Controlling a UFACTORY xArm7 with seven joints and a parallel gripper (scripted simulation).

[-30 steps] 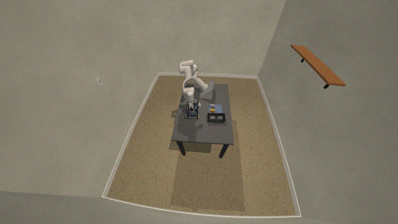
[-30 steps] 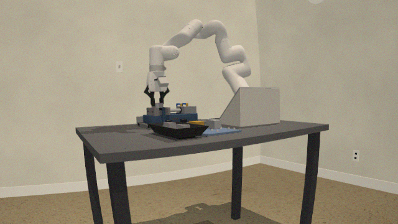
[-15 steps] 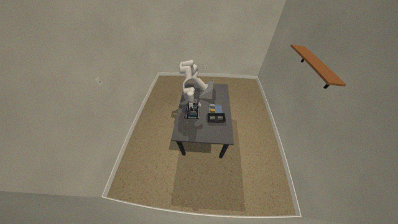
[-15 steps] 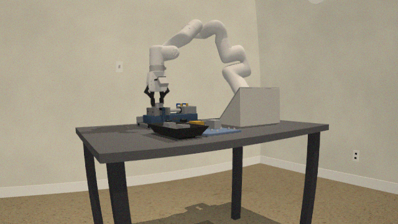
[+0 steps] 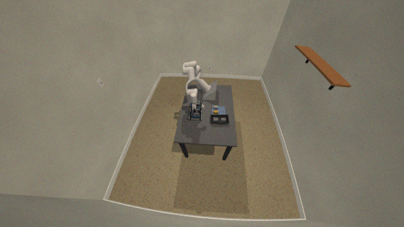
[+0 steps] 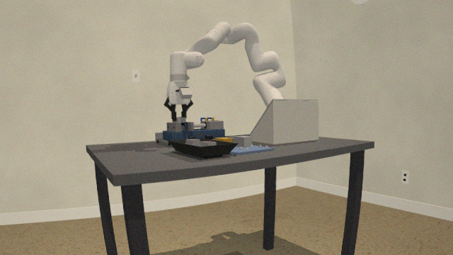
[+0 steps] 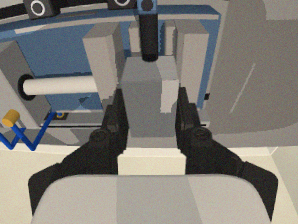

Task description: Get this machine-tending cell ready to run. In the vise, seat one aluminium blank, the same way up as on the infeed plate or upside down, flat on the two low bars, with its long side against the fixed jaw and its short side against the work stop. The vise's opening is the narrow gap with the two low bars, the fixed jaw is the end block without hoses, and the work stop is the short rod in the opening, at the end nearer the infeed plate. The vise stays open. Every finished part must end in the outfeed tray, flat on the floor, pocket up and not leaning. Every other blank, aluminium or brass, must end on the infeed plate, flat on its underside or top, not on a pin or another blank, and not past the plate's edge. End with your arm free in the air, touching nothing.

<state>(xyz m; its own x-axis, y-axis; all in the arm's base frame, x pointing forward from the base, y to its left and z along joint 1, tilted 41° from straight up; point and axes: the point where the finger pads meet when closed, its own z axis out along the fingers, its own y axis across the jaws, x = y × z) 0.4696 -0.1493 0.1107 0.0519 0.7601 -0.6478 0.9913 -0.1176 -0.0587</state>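
Got my fingers pinching the grey aluminium blank [image 7: 144,92] by its long sides, right down in the vise [image 7: 193,30] opening, black work stop [image 7: 149,32] just ahead.

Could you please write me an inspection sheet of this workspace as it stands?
Surface: dark grey table bearing all the gear.
Job's things: blue vise; grey aluminium blank held over its opening; black outfeed tray with two grey parts; infeed plate with a brass blank.
Clutter: nothing seen.
Grippers: pincer shut on the blank.
Cables: blue hoses at the vise's end.
Surroundings: grey arm pedestal; orange wall shelf.
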